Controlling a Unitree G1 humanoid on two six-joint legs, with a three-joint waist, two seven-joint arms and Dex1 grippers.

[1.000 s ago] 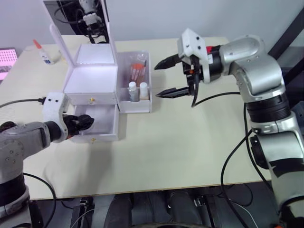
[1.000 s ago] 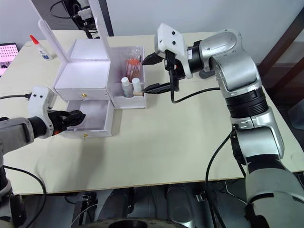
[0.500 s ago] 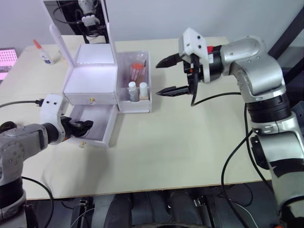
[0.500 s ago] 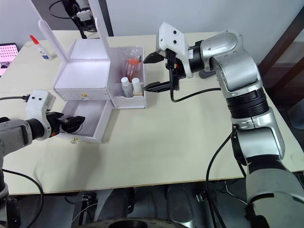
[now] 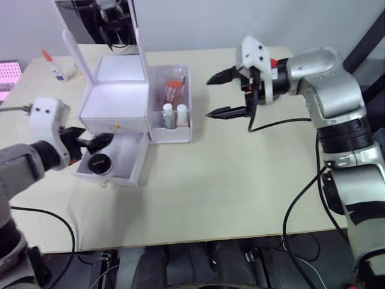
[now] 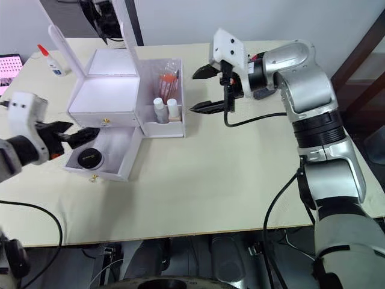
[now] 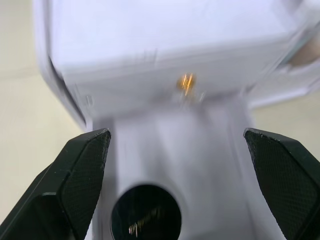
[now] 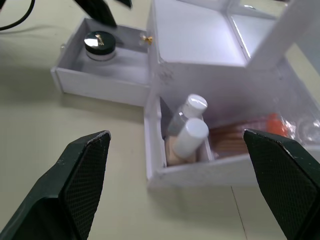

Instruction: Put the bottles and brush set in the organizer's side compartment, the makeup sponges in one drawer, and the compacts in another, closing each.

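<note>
**Compact in the open drawer, both grippers spread and empty**

From my remote seat I see the left gripper (image 5: pixel 90 142) reaching in from the table's left edge, its forearm angled toward the organizer (image 5: pixel 115 102). Its fingers are spread wide and hold nothing, hanging just above the back of the pulled-out lower drawer (image 5: pixel 123 158). A round black compact (image 5: pixel 98 162) lies inside that drawer, near its front left corner; in the left wrist view it sits between the two black fingers (image 7: pixel 75 185), below the upper drawer's gold knob (image 7: pixel 186 82).

My right arm comes in from the right, elbow bent, forearm level over the table. The right gripper (image 5: pixel 227 94) points at the organizer's side compartment (image 5: pixel 186 96) and hovers near it, apart from it, fingers wide and empty.

In that compartment two white-capped bottles (image 8: pixel 190 122) stand at the front end, touching each other, with the orange brush set (image 5: pixel 174 89) lying behind them. The organizer's lid (image 5: pixel 71 48) stands raised. The upper drawer (image 5: pixel 114 125) is shut.

A small glue bottle (image 5: pixel 54 67) rests at the table's (image 5: pixel 240 180) far left, well apart from the organizer.
</note>
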